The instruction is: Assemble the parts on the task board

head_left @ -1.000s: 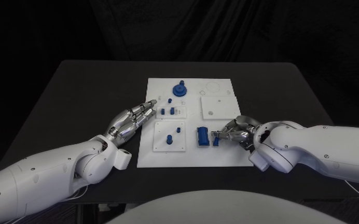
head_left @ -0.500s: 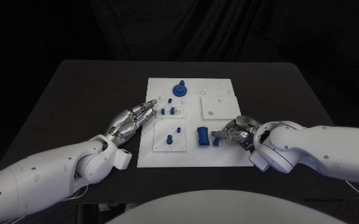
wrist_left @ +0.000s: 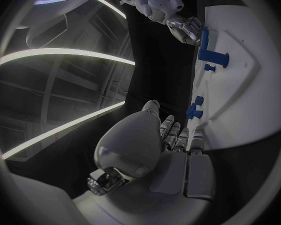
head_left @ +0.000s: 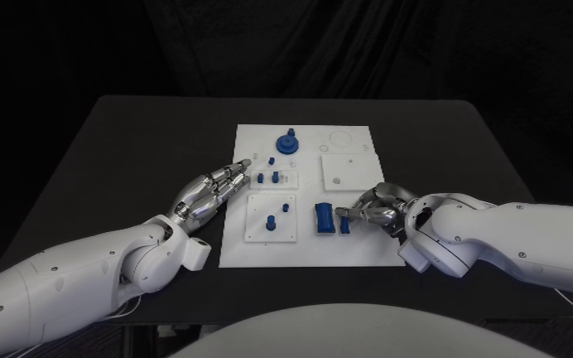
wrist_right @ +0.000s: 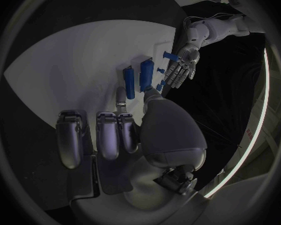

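Note:
The white task board [head_left: 358, 246] lies mid-table. My right hand [head_left: 375, 209] is at its right side, where a finger [wrist_right: 120, 99] and the thumb stand apart around the far end of a narrow blue part [head_left: 345, 224] lying on the board. Just beside that part lies a wider blue block [head_left: 324, 217]. My left hand [head_left: 213, 189] rests at the board's left edge with its fingers stretched out and nothing in them, close to two short blue pegs [head_left: 269, 178]. The left wrist view looks past the left hand [wrist_left: 175, 137] to the right hand [wrist_left: 184, 27] at the block [wrist_left: 204, 39].
A round blue knob [head_left: 286, 141] stands at the board's far end. A square plate [head_left: 270, 217] at the near left carries two small blue pieces. Another white plate [head_left: 350, 171] sits at the far right. Bare black table [head_left: 143, 151] surrounds the board.
My right hand has hardly moved, and the narrow blue part is no closer to the blue block. The left hand has stayed put.

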